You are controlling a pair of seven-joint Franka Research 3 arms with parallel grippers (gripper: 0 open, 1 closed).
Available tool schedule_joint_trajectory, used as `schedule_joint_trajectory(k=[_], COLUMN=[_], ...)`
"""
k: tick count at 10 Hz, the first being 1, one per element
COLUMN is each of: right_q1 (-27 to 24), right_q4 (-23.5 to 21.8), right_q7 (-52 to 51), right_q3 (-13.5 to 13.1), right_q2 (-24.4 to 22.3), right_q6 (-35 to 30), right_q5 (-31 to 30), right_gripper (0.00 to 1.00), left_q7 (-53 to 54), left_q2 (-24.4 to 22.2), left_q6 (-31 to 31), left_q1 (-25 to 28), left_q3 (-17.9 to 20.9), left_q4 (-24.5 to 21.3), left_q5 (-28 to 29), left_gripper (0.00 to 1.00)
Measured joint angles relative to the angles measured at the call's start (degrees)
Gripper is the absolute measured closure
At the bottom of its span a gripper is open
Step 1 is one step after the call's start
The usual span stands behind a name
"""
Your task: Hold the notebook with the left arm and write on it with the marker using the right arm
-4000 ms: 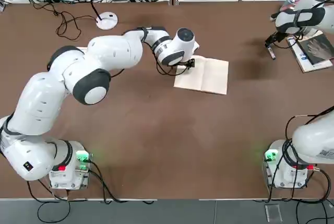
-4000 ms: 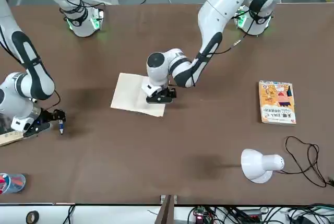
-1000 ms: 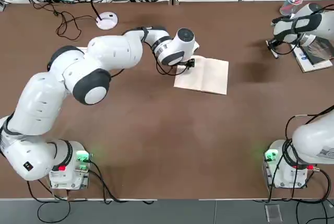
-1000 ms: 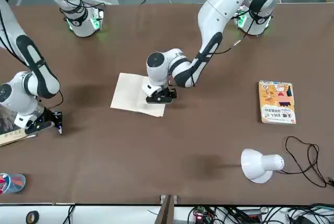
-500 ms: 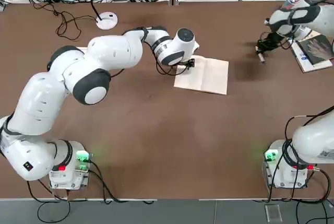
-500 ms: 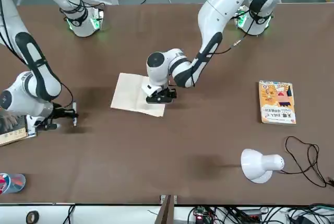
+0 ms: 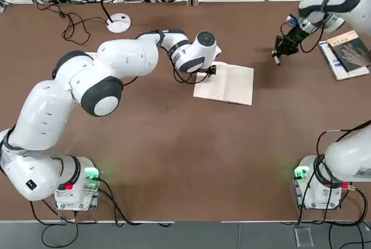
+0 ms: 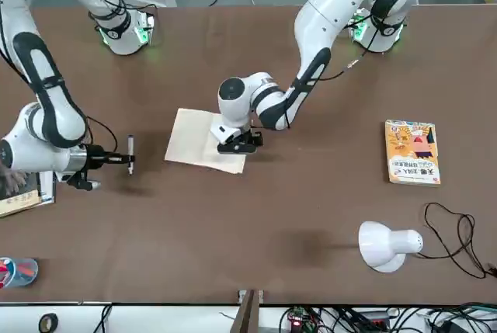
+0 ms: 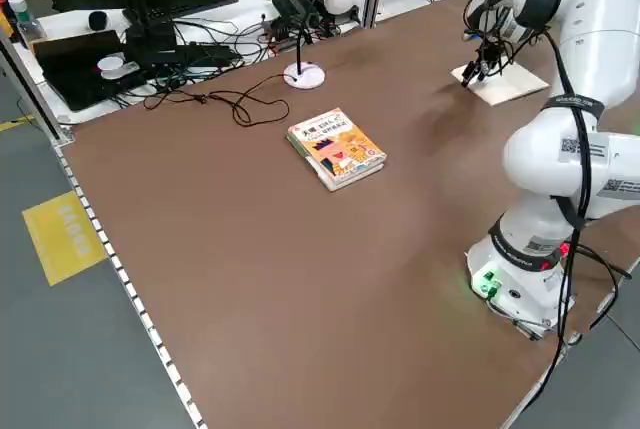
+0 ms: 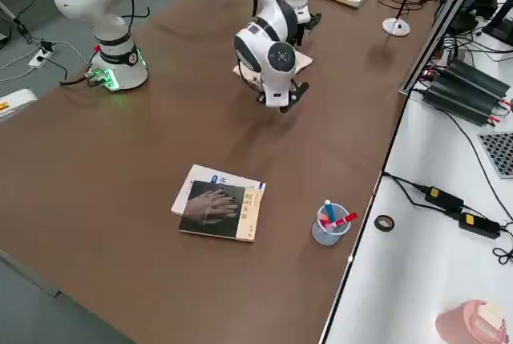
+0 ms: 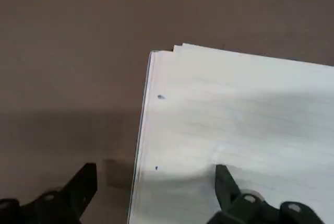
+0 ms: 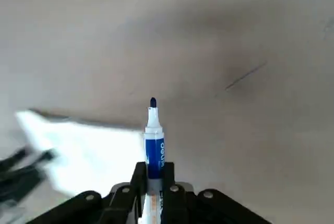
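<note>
- The notebook (image 7: 225,83) lies open near the middle of the brown table (image 7: 174,156), pages blank apart from a couple of tiny specks.
- The left pincer (image 8: 237,143) is down at the notebook's left edge, fingers spread, one finger (image 11: 225,183) on the page, the other over bare table just beside the edge.
- The right pincer (image 7: 282,48) hangs above the table, to the right of the notebook and apart from it, clamped on the marker (image 12: 154,140).
- The marker's blue tip is uncapped and sticks out past the fingers.
- A dark book (image 7: 348,53) lies near the table's right edge.
- An orange book (image 8: 412,152) lies well off on the left side, a white lamp (image 8: 386,245) beyond it.
</note>
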Motion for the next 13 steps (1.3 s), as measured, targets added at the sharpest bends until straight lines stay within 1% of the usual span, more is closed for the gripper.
schedule_joint_trajectory(k=[2, 4, 6, 11, 13], right_q1=[0.03, 0.05, 0.49, 4.31, 5.87], right_q4=[-0.69, -3.04, -6.19, -15.45, -18.57], right_q7=[1.99, 3.80, 5.68, 6.95, 6.94], right_q3=[-0.01, -0.02, 0.02, 0.21, 0.23], right_q2=[-0.44, -0.43, -0.43, -0.40, -0.40], right_q6=[-5.22, -8.28, -9.32, -9.40, -9.12], right_q5=[8.17, 14.52, 19.14, 31.03, 32.69], right_gripper=[0.84, 0.84, 0.84, 0.84, 0.84], left_q7=[0.00, 0.00, 0.00, 0.00, 0.00], left_q2=[0.00, 0.00, 0.01, 0.01, 0.02], left_q6=[0.01, 0.01, 0.02, 0.02, 0.02], left_q1=[0.00, 0.00, 0.00, 0.00, 0.00], left_q3=[0.00, 0.01, 0.02, 0.03, 0.03], left_q4=[0.00, 0.00, 0.00, 0.01, 0.01], left_q5=[0.00, 0.00, 0.00, 0.00, 0.00], left_gripper=[0.00, 0.00, 0.00, 0.00, 0.00])
